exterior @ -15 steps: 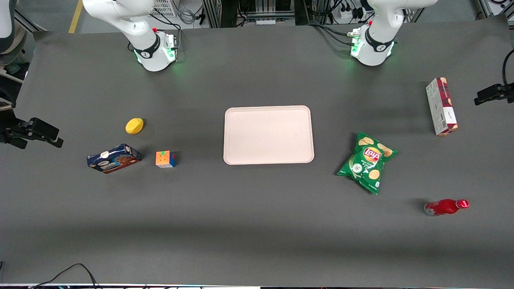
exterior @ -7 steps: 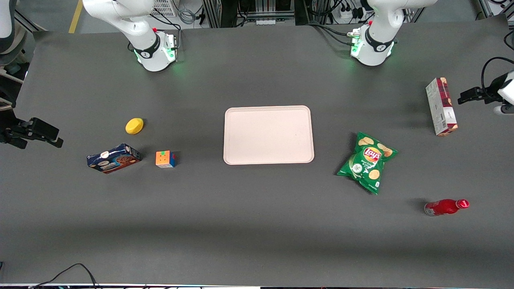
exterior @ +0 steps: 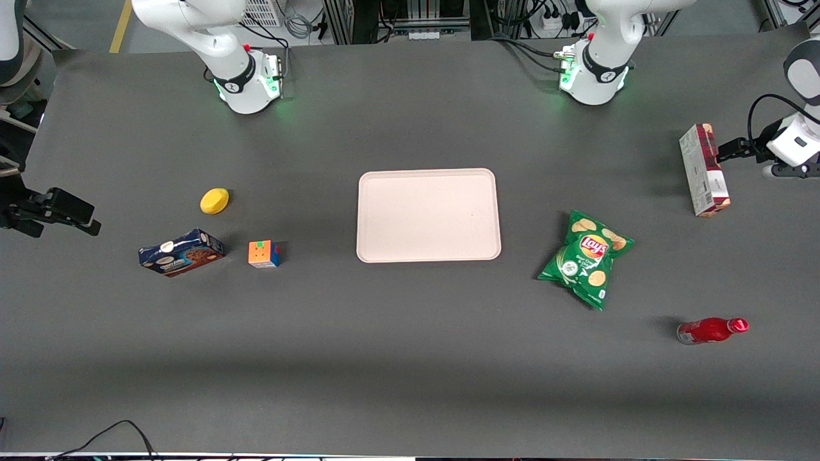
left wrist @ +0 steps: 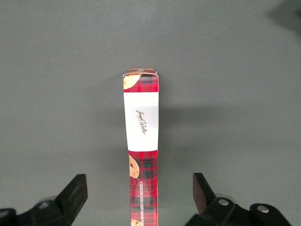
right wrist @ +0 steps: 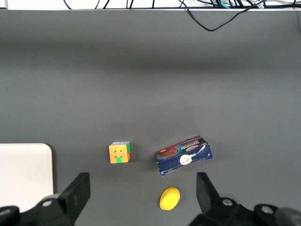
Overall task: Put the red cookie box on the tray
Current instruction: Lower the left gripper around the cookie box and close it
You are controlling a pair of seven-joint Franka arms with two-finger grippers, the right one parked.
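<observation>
The gripper point(left wrist: 139, 188) hangs wide open above the box point(left wrist: 141, 155), holding nothing; the tray point(exterior: 428, 215) sits well apart.

The left arm's end effector point(left wrist: 140, 195) hovers above the table, fingers point(left wrist: 75, 193) spread wide apart.

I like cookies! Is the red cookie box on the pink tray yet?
No, the long red plaid cardboard cookie box lies on the table, apart from the pale pink tray, beside the open hand.
</observation>
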